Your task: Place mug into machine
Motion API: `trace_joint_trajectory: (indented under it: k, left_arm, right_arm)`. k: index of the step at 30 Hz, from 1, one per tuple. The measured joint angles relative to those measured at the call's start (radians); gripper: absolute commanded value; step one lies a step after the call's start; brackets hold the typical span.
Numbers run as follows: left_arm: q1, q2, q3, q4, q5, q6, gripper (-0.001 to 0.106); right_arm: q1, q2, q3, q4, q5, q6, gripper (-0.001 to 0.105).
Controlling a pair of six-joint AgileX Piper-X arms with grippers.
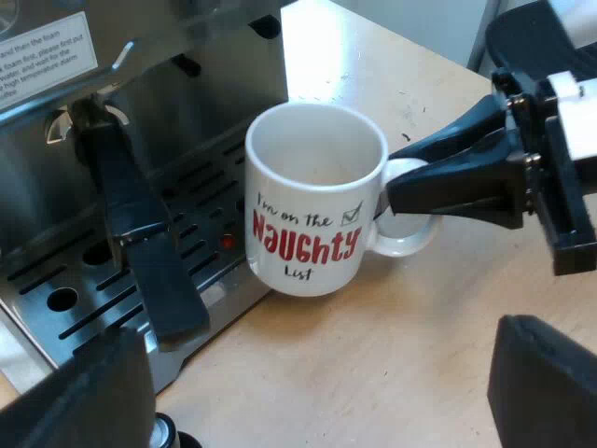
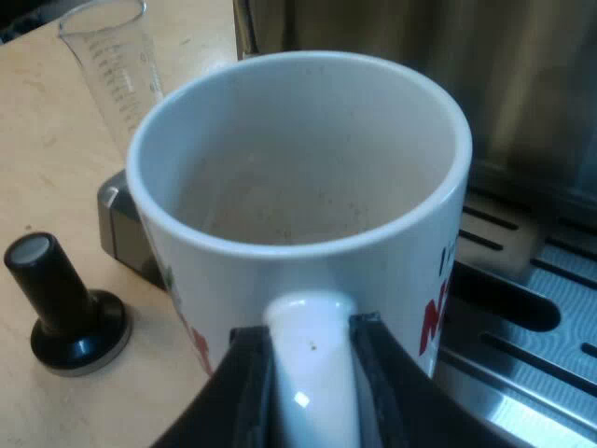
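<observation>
A white mug (image 1: pixel 315 187) with red "Naughty List" lettering is held upright in the air at the outer edge of the espresso machine's drip tray (image 1: pixel 65 280). My right gripper (image 1: pixel 399 198) reaches in from the side and is shut on the mug's handle (image 1: pixel 410 245). In the right wrist view the same mug (image 2: pixel 298 168) looks empty, and my right gripper (image 2: pixel 312 341) clamps its handle (image 2: pixel 312 373) between two black fingers. My left gripper (image 1: pixel 322 378) hovers open over the wooden table near the mug, with nothing between its fingers.
The metal holder's dark handle (image 1: pixel 140 243) juts from the machine's front (image 1: pixel 215 84) over the slotted tray. A tamper with a black knob (image 2: pixel 65 313) and a measuring glass (image 2: pixel 117 61) stand on the table beside the machine.
</observation>
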Motion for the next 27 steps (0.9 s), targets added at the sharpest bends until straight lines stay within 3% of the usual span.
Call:
trace_joint_trajectory:
  k: [27]
  left_arm:
    - [0.000, 0.000, 0.000, 0.000, 0.000, 0.000, 0.079]
  right_arm:
    - [0.000, 0.275, -0.207, -0.010, 0.006, -0.009, 0.000]
